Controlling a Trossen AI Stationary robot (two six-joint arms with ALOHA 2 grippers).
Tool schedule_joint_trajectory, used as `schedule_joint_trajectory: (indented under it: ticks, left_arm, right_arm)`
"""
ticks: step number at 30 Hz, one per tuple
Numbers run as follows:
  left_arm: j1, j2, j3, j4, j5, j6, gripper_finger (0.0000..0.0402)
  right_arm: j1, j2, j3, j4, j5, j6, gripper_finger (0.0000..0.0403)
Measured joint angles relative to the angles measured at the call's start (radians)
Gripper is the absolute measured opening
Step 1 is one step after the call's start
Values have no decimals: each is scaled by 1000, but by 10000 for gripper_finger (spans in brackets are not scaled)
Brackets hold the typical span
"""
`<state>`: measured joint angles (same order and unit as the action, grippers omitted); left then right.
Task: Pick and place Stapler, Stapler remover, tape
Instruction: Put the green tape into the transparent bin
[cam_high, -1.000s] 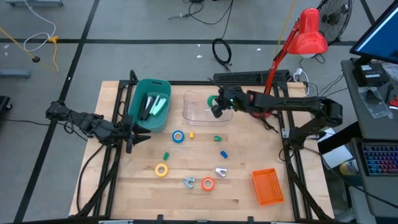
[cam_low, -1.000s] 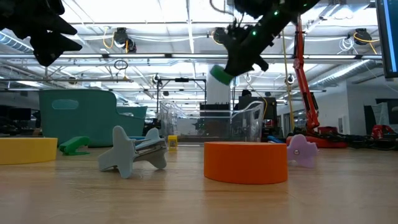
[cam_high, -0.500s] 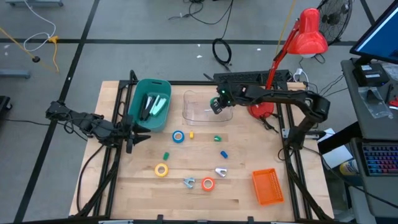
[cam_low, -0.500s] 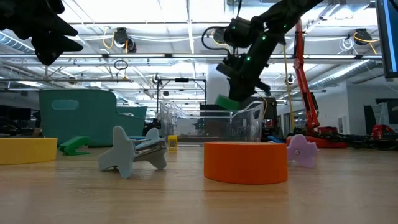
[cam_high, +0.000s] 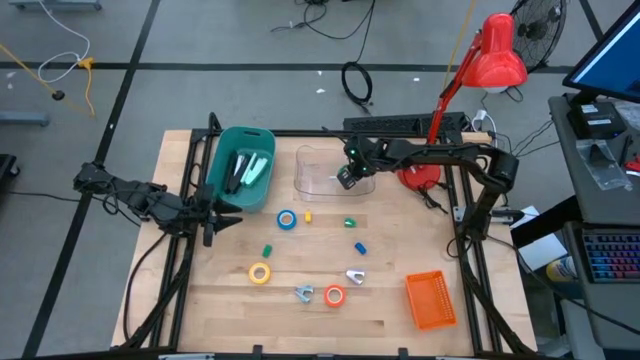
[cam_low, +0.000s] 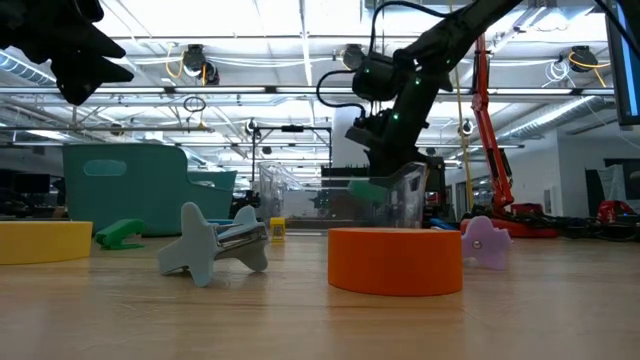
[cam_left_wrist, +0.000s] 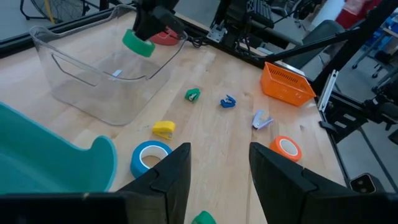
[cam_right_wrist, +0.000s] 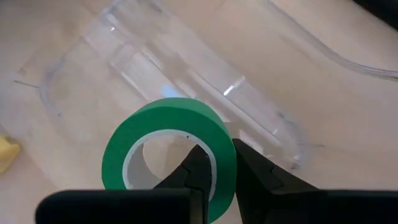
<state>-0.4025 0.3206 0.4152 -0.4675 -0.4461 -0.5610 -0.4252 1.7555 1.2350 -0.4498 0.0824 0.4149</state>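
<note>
The green tape (cam_right_wrist: 169, 152), a glossy ring with a pale inner core and a hollow centre, is pinched through its wall by the right gripper (cam_right_wrist: 217, 163), whose fingers are closed on it just above the clear plastic bin (cam_high: 318, 172) at the back of the worktop (cam_high: 390, 255). That bin looks empty, while the teal bin (cam_high: 240, 165) beside it holds some dark and light-green items. The blue tape (cam_high: 287, 219), yellow tape (cam_high: 260, 273) and orange tape (cam_high: 334, 296) lie loose on the wood, and the left gripper (cam_left_wrist: 214, 171) waits near the teal bin with its fingers apart and holding nothing.
</note>
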Motion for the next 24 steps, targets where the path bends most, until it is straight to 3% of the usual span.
schedule_joint_trajectory:
  ticks: [11,24]
  left_arm:
    - [0,0,0,0,0,2,163]
    - [0,0,0,0,0,0,163]
  right_arm:
    - [1,0,0,6,-10,-19,40]
    - [1,0,-1,26,-36,-35,80]
